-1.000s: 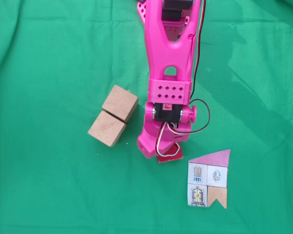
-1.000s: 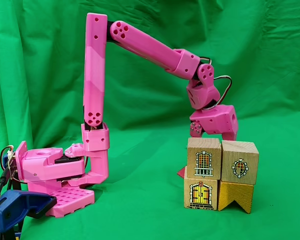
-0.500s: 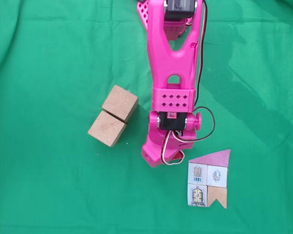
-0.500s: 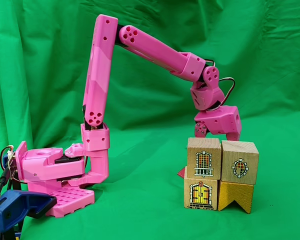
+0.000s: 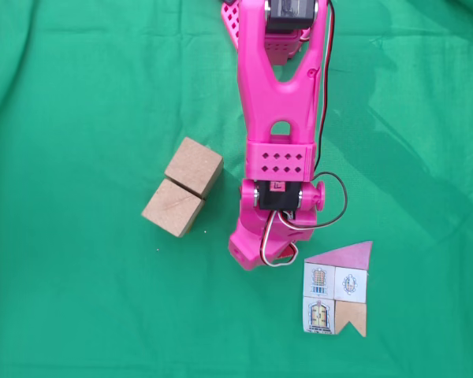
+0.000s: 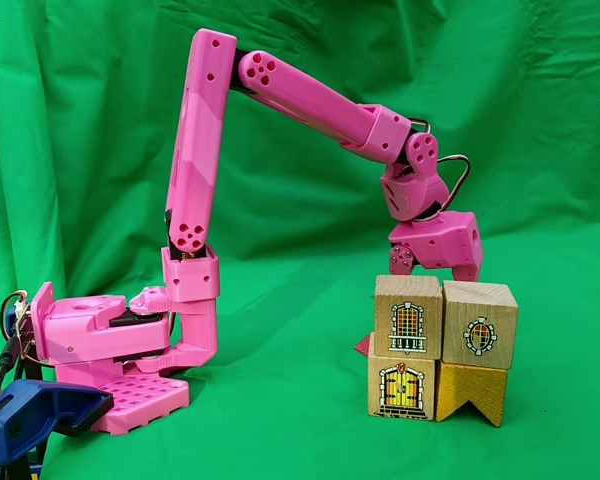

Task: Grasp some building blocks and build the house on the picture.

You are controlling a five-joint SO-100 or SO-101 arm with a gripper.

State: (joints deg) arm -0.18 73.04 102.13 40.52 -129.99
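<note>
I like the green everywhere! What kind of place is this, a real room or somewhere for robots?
Probably a small hobby or lab setup for filming a robot. Green cloth covers table and backdrop, a pink arm stands on it, and wooden blocks lie beside a flat picture of a house.

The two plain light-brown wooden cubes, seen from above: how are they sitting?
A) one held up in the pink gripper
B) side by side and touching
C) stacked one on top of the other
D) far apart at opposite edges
B: in the fixed view from above, the two plain light-brown wooden cubes lie edge to edge on top of two other blocks, to the left of the pink arm.
</note>
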